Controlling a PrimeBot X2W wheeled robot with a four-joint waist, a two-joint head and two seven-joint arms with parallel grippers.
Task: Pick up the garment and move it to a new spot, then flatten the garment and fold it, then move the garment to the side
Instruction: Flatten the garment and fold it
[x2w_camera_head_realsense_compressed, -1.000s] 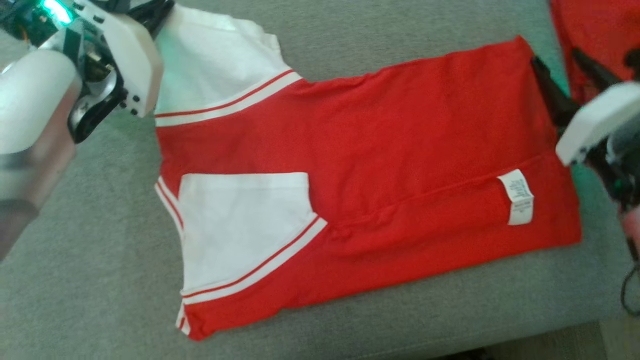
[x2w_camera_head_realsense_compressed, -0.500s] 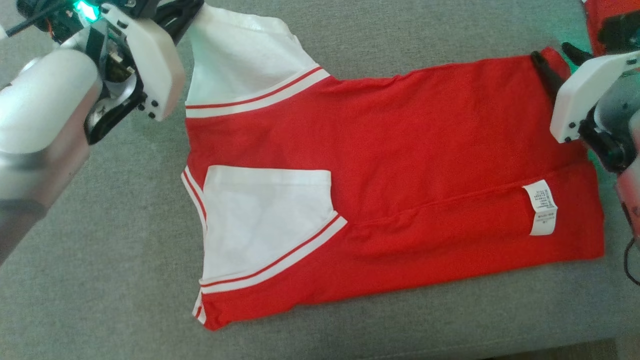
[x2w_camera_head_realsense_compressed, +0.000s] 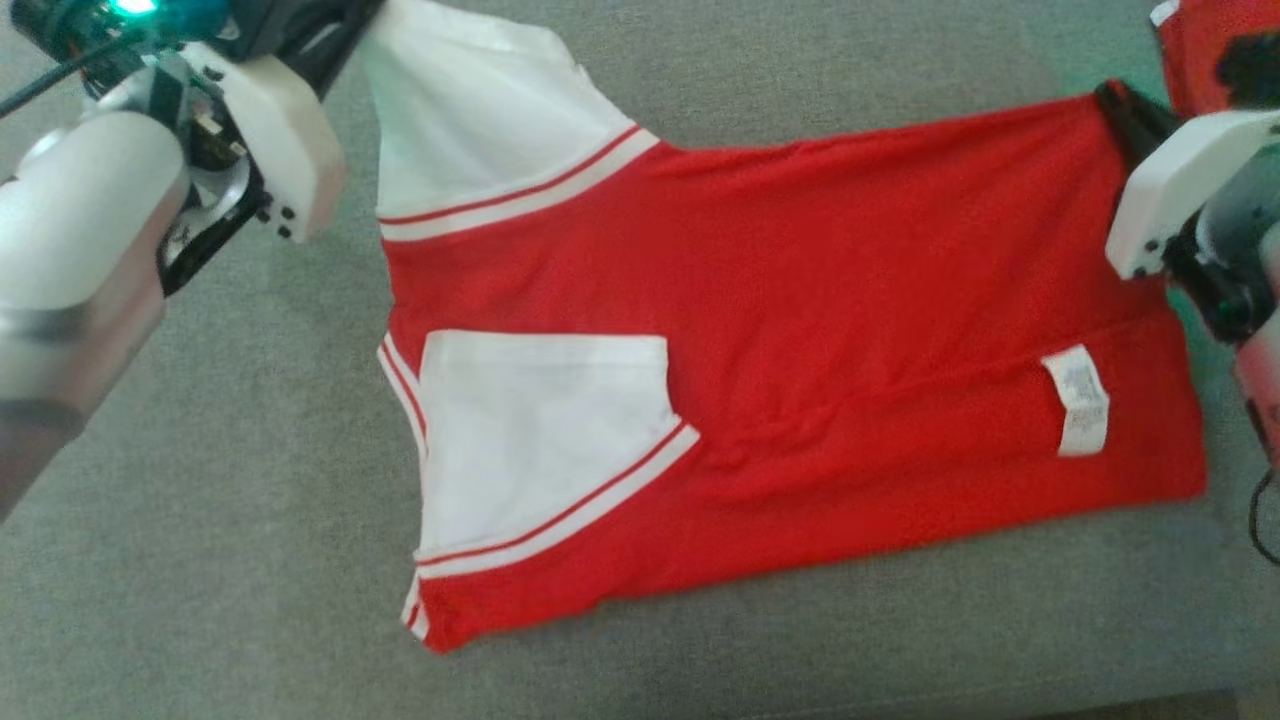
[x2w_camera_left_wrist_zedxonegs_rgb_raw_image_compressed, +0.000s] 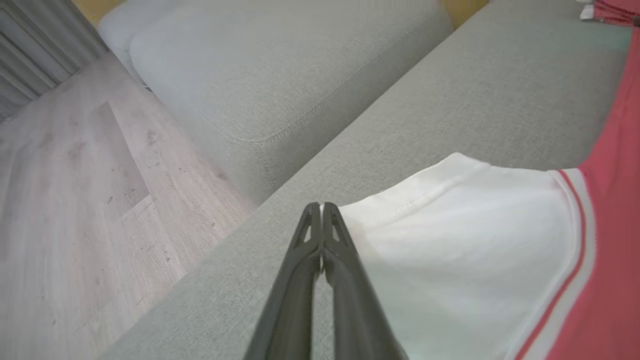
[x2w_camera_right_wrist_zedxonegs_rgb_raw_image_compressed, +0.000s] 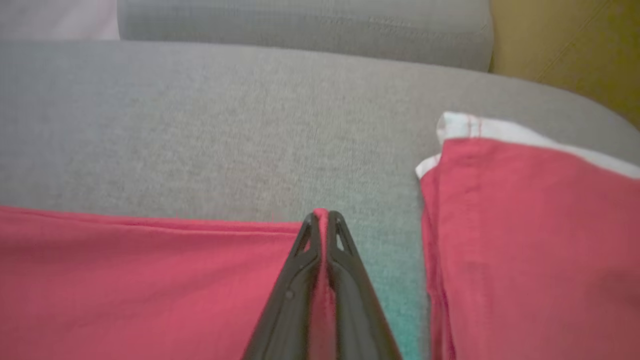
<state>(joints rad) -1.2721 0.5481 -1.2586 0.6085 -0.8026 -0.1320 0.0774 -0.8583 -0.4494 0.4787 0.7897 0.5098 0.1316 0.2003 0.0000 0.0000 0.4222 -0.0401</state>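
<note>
1. Left gripper: its two long dark fingers were pressed flat together, pinching the hemmed corner of the garment's white far sleeve. In the head view it sat up at 11 o'clock, and the sleeve rose slightly toward it.
2. Right gripper: also clamped tight, with a thin sliver of red cloth squeezed between the tips. That was the garment's far hem corner, out at 2 o'clock in the head view.
3. The garment itself was a red knit tee, spread mostly flat across the middle of the head view. Its collar end pointed to 9 o'clock and its hem to 3. The cloth looked soft and matte, with one long shallow crease running along the lower half.
4. The near sleeve was folded in over the body, a white blocky patch at about 7 o'clock. It was edged by white trim with a thin red stripe.
5. A small white rectangular care label lay on the red near the hem, at about 4 o'clock. The print was too blurry to read.
6. Everything lay on a grey couch cushion with a coarse woven texture.
7. A second red cloth with a white stitched edge lay just beside the hem corner, at 3 o'clock in the right wrist view, not touching the garment.
8. In the left wrist view, a rounded grey footstool cushion sat at 12 o'clock and pale wood-look floor at 9.
</note>
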